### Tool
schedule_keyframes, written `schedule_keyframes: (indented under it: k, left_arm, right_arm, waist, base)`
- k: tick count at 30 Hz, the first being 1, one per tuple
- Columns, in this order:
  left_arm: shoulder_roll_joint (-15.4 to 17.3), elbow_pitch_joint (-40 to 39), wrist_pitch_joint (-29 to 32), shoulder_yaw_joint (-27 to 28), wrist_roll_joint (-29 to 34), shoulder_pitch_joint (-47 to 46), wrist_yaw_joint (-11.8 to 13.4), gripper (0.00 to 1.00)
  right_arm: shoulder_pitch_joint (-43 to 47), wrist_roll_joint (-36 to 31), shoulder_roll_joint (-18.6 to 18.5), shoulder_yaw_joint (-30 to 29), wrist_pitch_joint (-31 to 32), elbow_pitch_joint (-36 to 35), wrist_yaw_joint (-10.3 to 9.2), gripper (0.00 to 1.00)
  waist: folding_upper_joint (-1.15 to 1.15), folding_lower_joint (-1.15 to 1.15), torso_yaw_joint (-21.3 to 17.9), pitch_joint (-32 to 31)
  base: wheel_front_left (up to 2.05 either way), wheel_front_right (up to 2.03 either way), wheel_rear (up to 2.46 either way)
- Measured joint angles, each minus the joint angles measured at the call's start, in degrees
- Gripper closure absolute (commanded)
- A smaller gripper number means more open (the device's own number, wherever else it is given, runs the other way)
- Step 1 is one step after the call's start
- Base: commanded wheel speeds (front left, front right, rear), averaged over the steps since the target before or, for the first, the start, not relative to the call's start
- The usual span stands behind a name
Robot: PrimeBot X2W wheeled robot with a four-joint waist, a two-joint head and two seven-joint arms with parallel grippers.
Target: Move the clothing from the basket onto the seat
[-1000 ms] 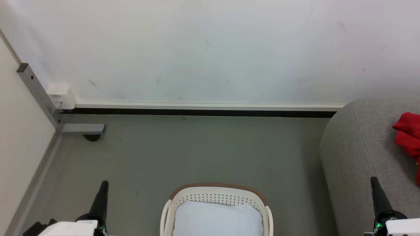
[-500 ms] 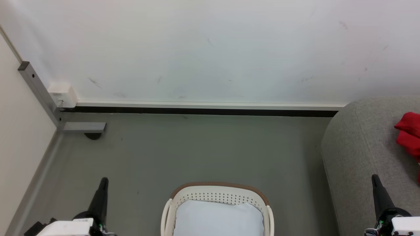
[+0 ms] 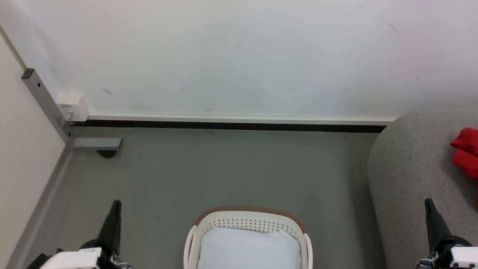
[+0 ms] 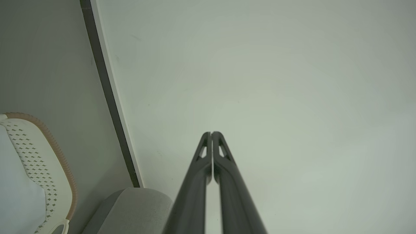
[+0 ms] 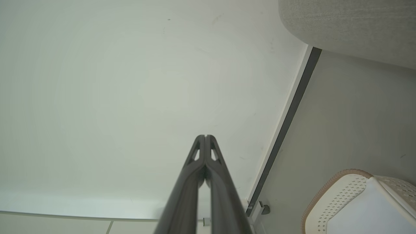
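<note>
The cream basket (image 3: 247, 223) with a brown rim stands on the floor at the bottom middle of the head view, with a pale bluish-white pad (image 3: 248, 250) inside it. Red clothing (image 3: 466, 153) lies on the grey seat (image 3: 410, 175) at the right edge. My left gripper (image 3: 115, 203) points up at the lower left, shut and empty, left of the basket. My right gripper (image 3: 428, 201) is shut and empty in front of the seat. The wrist views show the left gripper's (image 4: 211, 133) and right gripper's (image 5: 205, 136) fingers pressed together before the white wall, with the basket (image 4: 48, 162) (image 5: 334, 191) at the edge.
A white wall (image 3: 239, 56) with a dark skirting strip (image 3: 224, 127) runs across the back. A grey metal bracket (image 3: 95, 144) and a white box (image 3: 71, 108) sit in the left corner. Grey floor (image 3: 224, 172) lies between the basket and the wall.
The whole head picture has shifted slightly, so the camera has moved. Both grippers sit a little higher in the view and stay shut.
</note>
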Motion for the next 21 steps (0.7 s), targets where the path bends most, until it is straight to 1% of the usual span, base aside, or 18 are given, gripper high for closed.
schedule_keyframes:
  k: [21]
  left_arm:
    - [0.0,0.0,0.0,0.0,0.0,0.0,0.0,1.00]
  right_arm:
    - [0.0,0.0,0.2,-0.2,0.3,0.0,0.00,1.00]
  waist:
    - [0.00,0.00,0.0,0.0]
  base:
    - [0.00,0.00,0.00]
